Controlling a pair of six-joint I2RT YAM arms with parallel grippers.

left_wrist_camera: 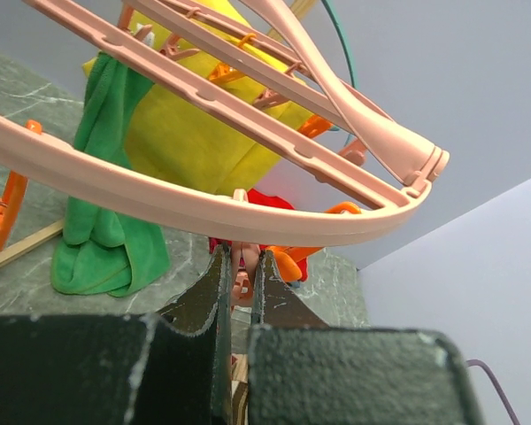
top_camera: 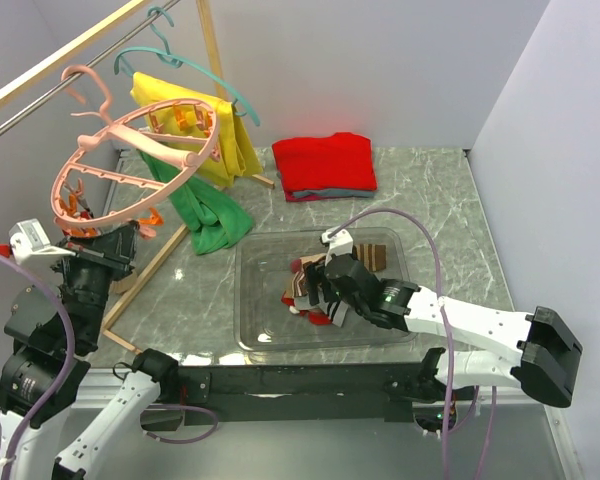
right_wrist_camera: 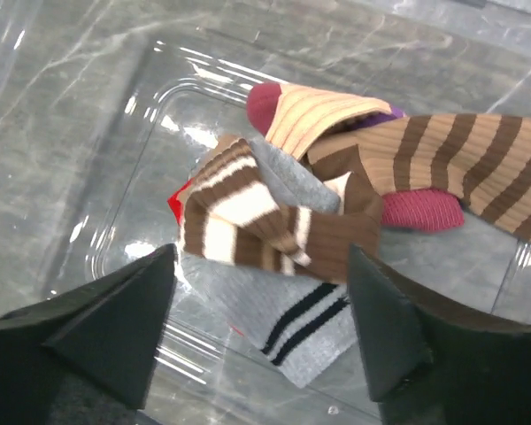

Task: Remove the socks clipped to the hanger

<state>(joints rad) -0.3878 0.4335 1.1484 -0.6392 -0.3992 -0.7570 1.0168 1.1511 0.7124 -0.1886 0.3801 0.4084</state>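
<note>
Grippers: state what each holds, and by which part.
Left gripper pinches a pink clip under the rim of the ring hanger. Right gripper, open above the socks, holds nothing.

My socks (right_wrist_camera: 336, 190) lie heaped in a clear tub (top_camera: 242, 300) on the tabletop (top_camera: 430, 200). A brown-and-cream striped sock (right_wrist_camera: 239, 217) is crumpled on top, and a grey sock (right_wrist_camera: 305, 323) with two black stripes lies flat beneath it. A tan-and-brown striped sock (right_wrist_camera: 478, 168) stretches off to one side. The hanger (top_camera: 130, 165), a pink spoked ring with orange and pink clips, hangs tilted by its hook. My left tool (left_wrist_camera: 242, 257) pinches one pink clip (left_wrist_camera: 242, 282) just under its rim.
</note>
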